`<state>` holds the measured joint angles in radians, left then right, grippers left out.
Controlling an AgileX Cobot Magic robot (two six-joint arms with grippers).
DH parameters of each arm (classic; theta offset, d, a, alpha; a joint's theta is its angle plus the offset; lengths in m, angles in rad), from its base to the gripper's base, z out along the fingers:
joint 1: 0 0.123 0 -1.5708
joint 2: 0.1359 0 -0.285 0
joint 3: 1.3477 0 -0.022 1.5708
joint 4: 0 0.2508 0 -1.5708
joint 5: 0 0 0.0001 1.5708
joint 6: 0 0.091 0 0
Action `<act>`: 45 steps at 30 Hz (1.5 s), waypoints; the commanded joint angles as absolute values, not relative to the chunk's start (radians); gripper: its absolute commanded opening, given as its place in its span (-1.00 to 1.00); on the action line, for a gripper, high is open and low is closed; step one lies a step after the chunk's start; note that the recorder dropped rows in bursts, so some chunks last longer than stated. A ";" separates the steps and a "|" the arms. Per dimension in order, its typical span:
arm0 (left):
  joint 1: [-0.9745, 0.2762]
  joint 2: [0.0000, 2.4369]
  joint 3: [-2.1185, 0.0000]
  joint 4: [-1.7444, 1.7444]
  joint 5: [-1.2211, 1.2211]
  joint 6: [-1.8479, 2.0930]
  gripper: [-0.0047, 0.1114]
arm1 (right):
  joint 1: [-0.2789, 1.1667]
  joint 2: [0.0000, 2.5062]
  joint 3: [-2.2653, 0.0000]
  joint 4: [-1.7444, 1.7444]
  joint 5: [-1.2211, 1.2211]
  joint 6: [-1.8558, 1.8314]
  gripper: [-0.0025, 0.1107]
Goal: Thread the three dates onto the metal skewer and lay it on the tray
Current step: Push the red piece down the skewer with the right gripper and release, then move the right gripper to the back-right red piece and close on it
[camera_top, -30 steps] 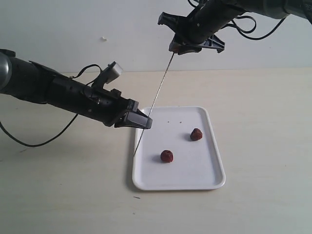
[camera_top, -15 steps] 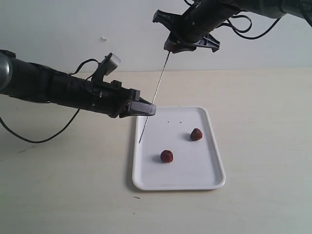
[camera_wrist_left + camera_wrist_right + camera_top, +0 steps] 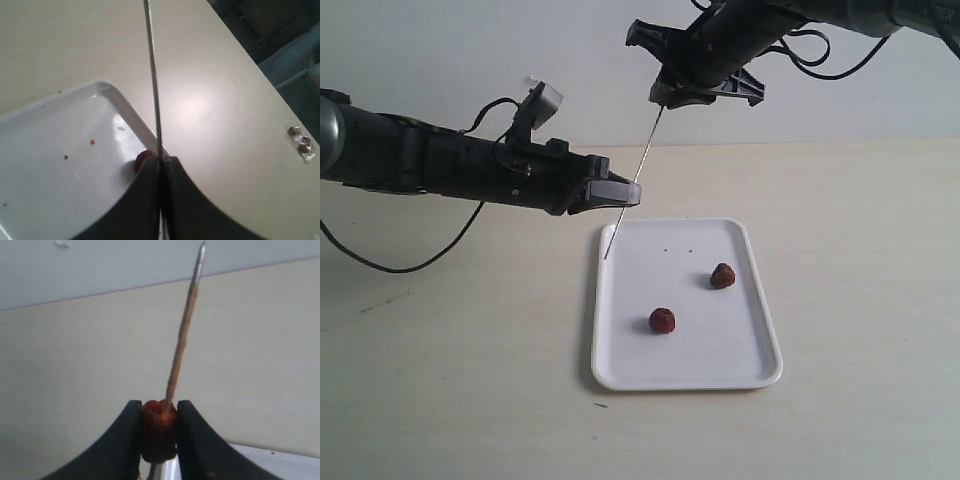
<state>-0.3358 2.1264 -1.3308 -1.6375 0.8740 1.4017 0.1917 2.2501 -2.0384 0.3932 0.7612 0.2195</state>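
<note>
My right gripper [image 3: 672, 97] is raised over the far side of the table, shut on one dark red date [image 3: 159, 430]. The thin metal skewer [image 3: 635, 180] runs through that date, and its pointed end [image 3: 200, 252] sticks out beyond it. The skewer slants down to the left. My left gripper [image 3: 623, 193] is shut on it partway down, and the fingers [image 3: 150, 185] pinch the rod [image 3: 153, 80]. Its lower tip hangs just above the white tray [image 3: 720, 345] at the far left corner. Two dates [image 3: 722, 275] [image 3: 662, 320] lie loose on the tray; one [image 3: 143, 159] shows behind the left fingers.
The tray sits on a pale beige table [image 3: 860, 250] with a light wall behind. Black cables [image 3: 420, 270] hang from both arms. In the left wrist view the table edge [image 3: 250, 65] drops off to dark floor, and small red-brown bits [image 3: 299, 140] in clear wrap lie near it.
Both grippers have lifted the skewer; its lower tip rose from the tray's left rim to above the far left corner. The left arm swung up and levelled out. The right gripper shifted slightly left.
</note>
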 commanded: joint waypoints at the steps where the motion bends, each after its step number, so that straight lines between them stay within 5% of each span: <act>1: -0.339 2.118 -1.363 -1.700 0.875 1.436 -0.92 | 0.198 2.249 -2.040 0.392 0.798 0.207 -0.54; 15: -0.339 2.122 -1.363 -1.744 0.824 1.464 -0.92 | 0.198 2.249 -2.040 0.392 0.798 0.197 -0.50; 21: -0.339 2.122 -1.363 -1.724 0.824 1.464 -0.92 | 0.198 2.244 -2.040 0.356 0.798 0.185 0.05; 24: -0.335 2.122 -1.363 -1.700 0.824 1.457 -0.92 | 0.196 2.227 -2.040 0.246 0.801 0.187 0.15; 33: -0.257 2.122 -1.361 -1.546 0.841 1.378 -0.92 | 0.172 2.085 -2.040 -0.019 0.992 0.181 0.17; 45: -0.165 2.097 -1.295 -1.525 0.996 1.518 -0.92 | 0.175 1.989 -1.998 0.072 1.165 -0.008 0.16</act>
